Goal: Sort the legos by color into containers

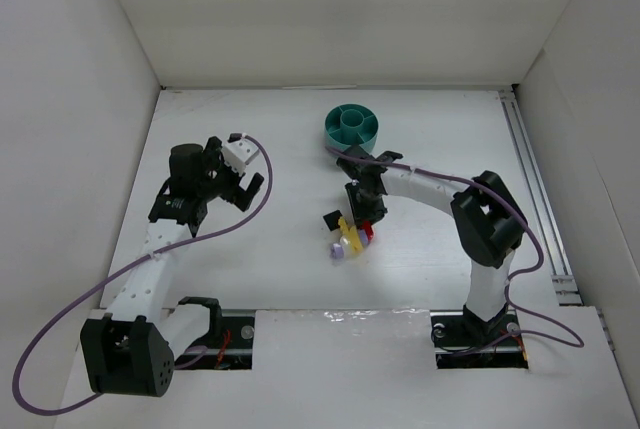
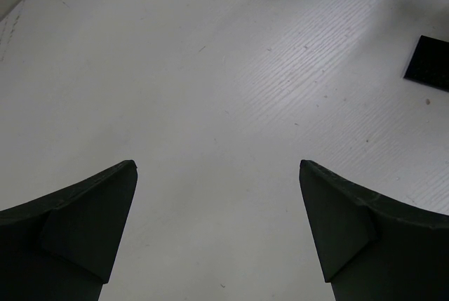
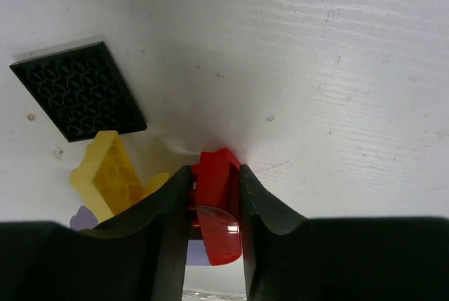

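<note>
The legos lie in a small heap at the table's middle: a red lego [image 3: 217, 196], a yellow lego [image 3: 109, 171], a flat black lego [image 3: 78, 90] and a pale purple lego [image 1: 340, 248]. My right gripper [image 1: 364, 228] reaches down into the heap and is shut on the red lego, which sits squeezed between both fingers [image 3: 270, 210] at table level. The teal dish of containers [image 1: 352, 126] stands behind the heap, apart from it; I see nothing in its compartments. My left gripper [image 2: 217, 175] hangs open over bare table on the left, holding nothing.
White walls enclose the table on three sides. A metal rail [image 1: 535, 189] runs along the right edge. A purple cable [image 1: 262, 189] loops off the left arm. A dark square patch [image 2: 428, 62] shows at the right of the left wrist view.
</note>
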Controlling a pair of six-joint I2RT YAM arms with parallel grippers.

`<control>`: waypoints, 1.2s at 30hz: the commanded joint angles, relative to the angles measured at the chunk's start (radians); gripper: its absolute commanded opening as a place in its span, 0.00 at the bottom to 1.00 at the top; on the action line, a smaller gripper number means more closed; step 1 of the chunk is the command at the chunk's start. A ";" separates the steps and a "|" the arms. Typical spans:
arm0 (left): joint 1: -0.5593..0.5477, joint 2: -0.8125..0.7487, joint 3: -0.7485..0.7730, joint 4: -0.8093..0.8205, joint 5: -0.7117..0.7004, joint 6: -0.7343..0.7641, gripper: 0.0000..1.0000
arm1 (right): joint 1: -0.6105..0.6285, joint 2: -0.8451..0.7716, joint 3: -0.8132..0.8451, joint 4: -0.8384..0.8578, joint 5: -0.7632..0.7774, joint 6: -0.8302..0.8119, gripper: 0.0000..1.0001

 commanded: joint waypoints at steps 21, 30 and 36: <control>0.011 -0.048 0.020 0.082 0.463 -0.475 1.00 | 0.008 -0.002 0.315 -0.007 -0.082 0.183 0.00; 0.011 0.142 0.126 0.166 0.667 -0.626 1.00 | 0.008 -0.002 0.378 0.089 -0.092 0.201 0.00; 0.011 0.297 0.221 0.175 0.743 -0.661 1.00 | 0.008 -0.002 0.376 0.146 -0.081 0.201 0.00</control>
